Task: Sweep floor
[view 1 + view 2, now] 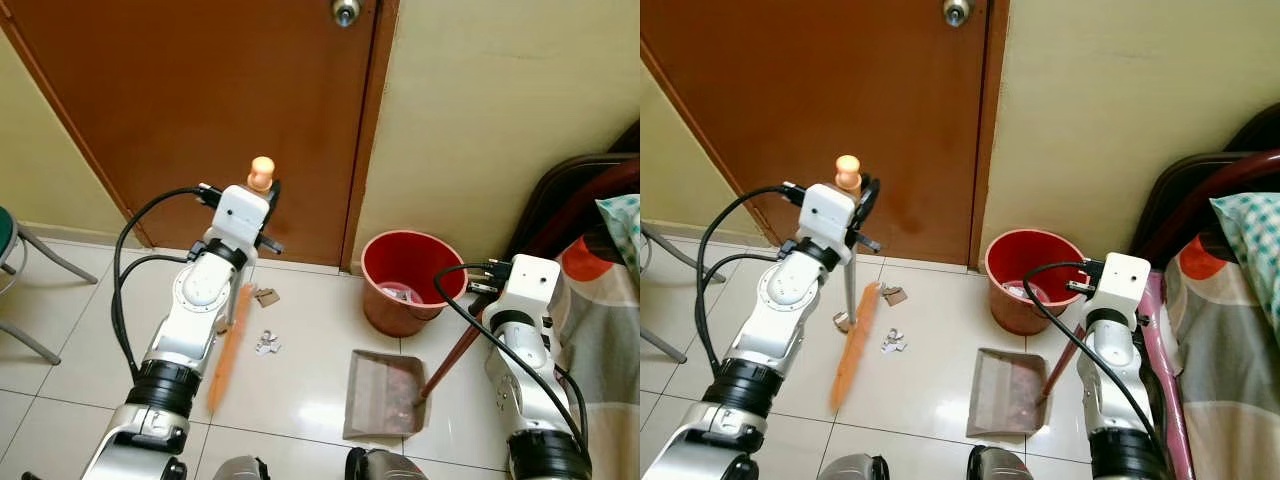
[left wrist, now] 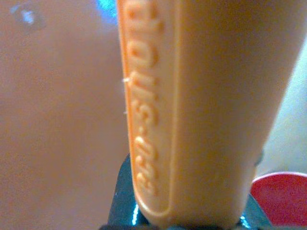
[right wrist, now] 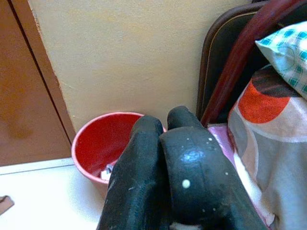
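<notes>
Grippers [image 1: 862, 195] [image 3: 163, 139] clamp one broom [image 1: 854, 342], one dustpan [image 1: 1005, 392]; one red bin [image 1: 1030, 278].

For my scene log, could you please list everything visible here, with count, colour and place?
Broom: one, orange, head on the tiles, handle held upright before the door.
Dustpan: one, brownish, flat on the floor beside the bucket.
Bucket: one, red, by the wall, scraps inside.
Scraps: a few, grey and brown, by the broom head.
Door: one, brown, shut.
Bed: one, patterned cover, robot's right.
Stool: one, green seat, robot's left.
Left pincer: grips the broom handle.
Right pincer: black, closed on the dustpan handle.
</notes>
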Motion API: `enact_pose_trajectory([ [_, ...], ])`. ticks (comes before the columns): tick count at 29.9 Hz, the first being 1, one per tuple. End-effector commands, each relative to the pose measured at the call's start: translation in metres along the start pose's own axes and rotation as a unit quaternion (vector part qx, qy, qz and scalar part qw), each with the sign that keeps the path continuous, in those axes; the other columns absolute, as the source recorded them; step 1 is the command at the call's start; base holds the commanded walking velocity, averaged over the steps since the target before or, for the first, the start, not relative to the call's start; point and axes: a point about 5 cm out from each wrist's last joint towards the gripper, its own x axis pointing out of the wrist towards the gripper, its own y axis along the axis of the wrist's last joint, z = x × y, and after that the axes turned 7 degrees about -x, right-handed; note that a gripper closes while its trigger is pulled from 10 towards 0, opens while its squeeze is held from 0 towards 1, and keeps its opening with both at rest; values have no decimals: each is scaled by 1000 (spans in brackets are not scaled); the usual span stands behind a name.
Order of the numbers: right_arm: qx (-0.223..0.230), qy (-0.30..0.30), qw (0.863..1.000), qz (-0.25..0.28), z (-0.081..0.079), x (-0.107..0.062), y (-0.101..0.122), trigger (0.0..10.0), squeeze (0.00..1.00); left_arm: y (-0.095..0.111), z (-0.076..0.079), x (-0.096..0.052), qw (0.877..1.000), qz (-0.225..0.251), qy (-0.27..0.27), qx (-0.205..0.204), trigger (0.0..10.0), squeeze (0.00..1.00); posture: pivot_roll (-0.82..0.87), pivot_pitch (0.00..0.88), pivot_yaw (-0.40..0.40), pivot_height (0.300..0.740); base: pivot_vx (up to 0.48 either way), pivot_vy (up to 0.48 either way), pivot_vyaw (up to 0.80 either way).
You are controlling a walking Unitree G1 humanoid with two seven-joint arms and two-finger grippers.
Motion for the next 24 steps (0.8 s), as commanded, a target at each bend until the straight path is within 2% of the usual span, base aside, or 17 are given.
enact_pose_trajectory([
  [1,12,1,1000,13,1,-2,8,10000,0,11,5,8,999,37,-16,13,10000,0,-101,135,-24,740,0,0,0],
  [6,34,5,999,30,-5,-3,19,10000,0,-7,16,9,999,11,-34,-4,10000,0,-128,183,-19,740,0,0,0],
  [13,28,15,999,39,-12,4,31,10000,0,-23,27,3,999,-14,-48,-8,10000,0,-134,219,-29,740,0,0,0],
  [16,25,17,999,41,-10,4,33,10000,0,-31,26,-2,999,-26,-41,-11,10000,0,-138,231,-37,740,0,0,0],
  [19,17,11,999,40,-3,5,34,10000,0,-38,30,-5,998,-38,-31,-36,10000,0,-143,240,-40,740,0,0,0],
  [23,1,-4,999,47,4,9,36,10000,0,-38,50,-4,996,-37,-46,-64,10000,0,-141,242,-38,740,0,0,0],
  [24,-5,-14,999,50,7,13,38,10000,0,-37,62,-3,994,-36,-52,-90,10000,0,-138,243,-35,740,0,0,0],
])
